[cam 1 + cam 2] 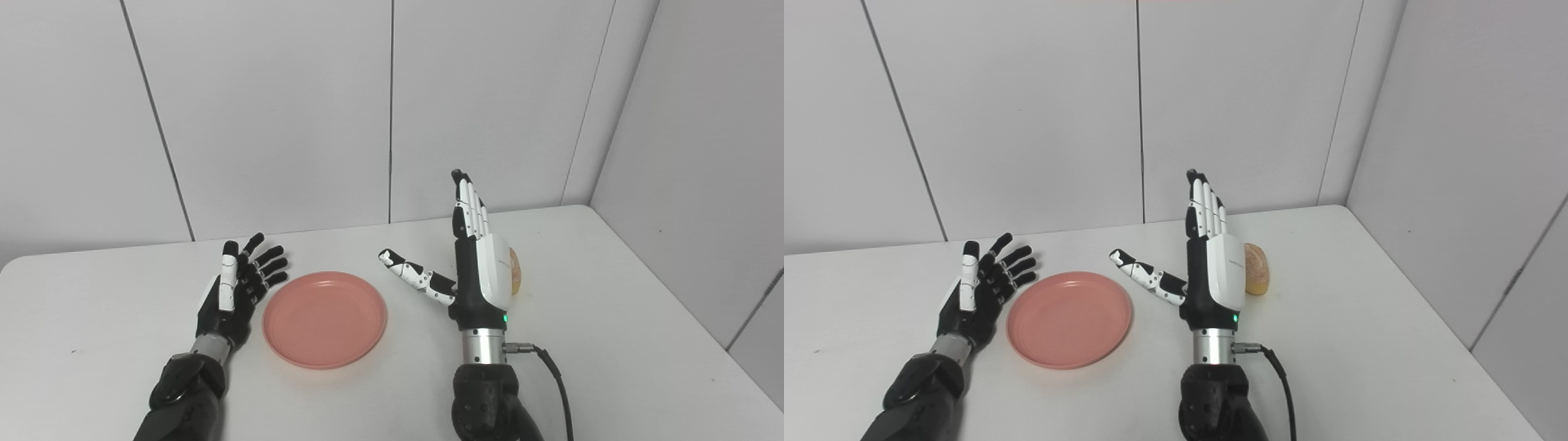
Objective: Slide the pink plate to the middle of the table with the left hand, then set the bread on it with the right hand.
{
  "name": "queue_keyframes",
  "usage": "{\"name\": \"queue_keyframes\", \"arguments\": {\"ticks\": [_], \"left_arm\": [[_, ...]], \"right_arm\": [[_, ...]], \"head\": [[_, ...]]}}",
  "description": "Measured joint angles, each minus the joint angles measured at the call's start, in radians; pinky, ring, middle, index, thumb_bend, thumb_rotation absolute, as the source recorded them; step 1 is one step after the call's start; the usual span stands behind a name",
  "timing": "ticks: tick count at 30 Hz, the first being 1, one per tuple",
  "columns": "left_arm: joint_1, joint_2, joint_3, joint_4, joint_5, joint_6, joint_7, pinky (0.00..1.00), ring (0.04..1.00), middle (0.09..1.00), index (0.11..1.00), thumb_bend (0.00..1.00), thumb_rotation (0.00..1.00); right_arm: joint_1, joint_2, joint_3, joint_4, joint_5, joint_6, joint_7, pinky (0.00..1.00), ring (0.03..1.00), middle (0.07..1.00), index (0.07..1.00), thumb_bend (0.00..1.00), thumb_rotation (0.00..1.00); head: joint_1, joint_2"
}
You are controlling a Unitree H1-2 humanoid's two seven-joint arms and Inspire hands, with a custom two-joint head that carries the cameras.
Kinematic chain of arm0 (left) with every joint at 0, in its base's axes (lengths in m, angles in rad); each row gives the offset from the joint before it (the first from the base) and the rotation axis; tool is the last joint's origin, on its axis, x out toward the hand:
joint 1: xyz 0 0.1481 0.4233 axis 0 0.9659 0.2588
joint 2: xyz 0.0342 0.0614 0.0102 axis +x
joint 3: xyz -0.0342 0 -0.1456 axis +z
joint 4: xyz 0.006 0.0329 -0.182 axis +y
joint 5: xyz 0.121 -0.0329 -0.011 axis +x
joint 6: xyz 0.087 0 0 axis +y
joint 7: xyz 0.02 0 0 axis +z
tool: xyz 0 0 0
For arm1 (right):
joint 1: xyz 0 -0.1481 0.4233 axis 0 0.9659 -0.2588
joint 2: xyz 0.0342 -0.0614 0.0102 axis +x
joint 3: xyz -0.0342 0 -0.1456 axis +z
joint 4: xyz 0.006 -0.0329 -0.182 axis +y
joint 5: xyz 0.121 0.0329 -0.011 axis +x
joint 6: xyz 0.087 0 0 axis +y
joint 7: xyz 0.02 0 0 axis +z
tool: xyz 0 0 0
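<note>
The pink plate lies flat on the white table, a little left of its middle, with nothing on it. My left hand rests just off the plate's left rim, palm up and fingers spread, open and holding nothing. My right hand stands upright to the right of the plate, fingers straight up and thumb pointing toward the plate, open and empty. The bread, a golden roll, lies on the table right behind that hand; in the left eye view only the bread's edge shows past the hand.
The white table runs up to grey wall panels at the back and on the right, with its right edge near the corner. A black cable hangs from my right wrist.
</note>
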Motion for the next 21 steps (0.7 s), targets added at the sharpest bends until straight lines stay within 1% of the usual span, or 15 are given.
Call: {"name": "queue_keyframes", "arguments": {"ticks": [4,8,12,13,15,18,21], "left_arm": [[0.0,0.0,0.002,0.0,0.0,0.0,-0.003,0.77,0.789,0.813,0.911,0.82,0.97],[0.0,0.001,0.002,0.0,0.0,0.0,-0.003,0.77,0.787,0.809,0.907,0.81,0.97],[0.0,0.002,0.007,0.0,-0.003,0.002,-0.004,0.77,0.784,0.805,0.91,0.81,0.96],[0.0,0.002,0.009,0.0,-0.005,0.002,-0.005,0.76,0.773,0.797,0.908,0.81,0.96],[0.0,0.002,0.007,0.0,-0.007,0.002,-0.005,0.76,0.765,0.794,0.91,0.8,0.98],[0.0,0.004,0.006,0.0,-0.008,0.004,-0.007,0.76,0.76,0.79,0.909,0.8,0.96],[0.0,0.005,0.006,-0.001,-0.012,0.007,-0.012,0.76,0.772,0.792,0.91,0.81,0.96]], "right_arm": [[-0.036,0.0,-0.05,0.018,0.006,0.049,-0.045,1.0,1.0,1.0,1.0,0.82,0.66],[-0.075,-0.014,-0.095,0.055,0.029,0.063,-0.095,1.0,1.0,1.0,1.0,0.82,0.64],[-0.092,-0.026,-0.118,0.095,0.052,0.068,-0.132,1.0,1.0,1.0,1.0,0.82,0.61],[-0.094,-0.029,-0.122,0.107,0.057,0.068,-0.139,1.0,1.0,1.0,1.0,0.84,0.58],[-0.099,-0.034,-0.133,0.135,0.061,0.072,-0.163,1.0,1.0,1.0,1.0,0.87,0.55],[-0.106,-0.039,-0.146,0.185,0.064,0.091,-0.2,1.0,0.986,1.0,1.0,0.9,0.53],[-0.109,-0.041,-0.155,0.224,0.069,0.116,-0.223,1.0,0.982,1.0,1.0,0.91,0.48]], "head": [[0.0,0.002],[0.0,0.002],[0.002,0.0],[0.002,-0.002],[0.003,0.0],[0.005,0.002],[0.006,0.002]]}}
